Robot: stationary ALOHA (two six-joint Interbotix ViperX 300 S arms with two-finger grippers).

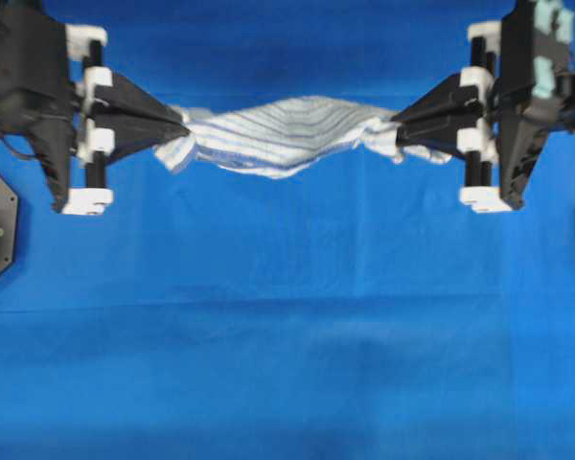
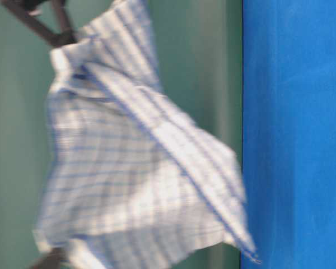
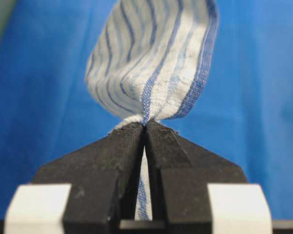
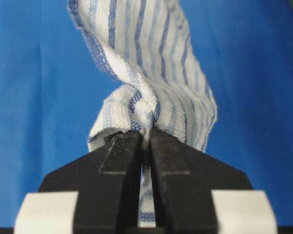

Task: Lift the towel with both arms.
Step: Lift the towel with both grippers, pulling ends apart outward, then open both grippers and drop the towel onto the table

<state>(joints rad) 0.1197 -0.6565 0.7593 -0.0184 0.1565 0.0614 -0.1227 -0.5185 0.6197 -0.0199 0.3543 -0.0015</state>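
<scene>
Left end effector (image 1: 184,126) sits at the left of the overhead view, tips pointing inward twd centre, clenched on the left end of the towel (image 1: 287,134). Left wrist view confirms: the two black fingers (image 3: 118,146) are pressed nearly together w/ a bunched bit of striped cloth pinched at the tips and a strip running down the slit btwn them.

Towel spans btwn the two arms, long axis running left-right across the overhead view, roughly in line w/ both end effectors. It's gathered narrow at each end and fans wider in the middle, w/ the middle sagging a bit. Table-level view shows the cloth (image 2: 140,168) hanging clear of the blue sheet (image 1: 287,364) over the bench, so it looks already off the surface; that view is blurred, can't say how high.

Right end effector (image 1: 395,123) mirrors the left, tips pointing inward, grasping the towel's right end; wrist view shows a twisted knot of cloth (image 4: 141,107) bunched just ahead of its closed fingers (image 4: 119,156).

Neither arm is nearer, each has its own end. Key relation, imo: cloth lies straight out ahead of each tip, so raising both evenly keeps the span level; pulling apart would load the pinches.
</scene>
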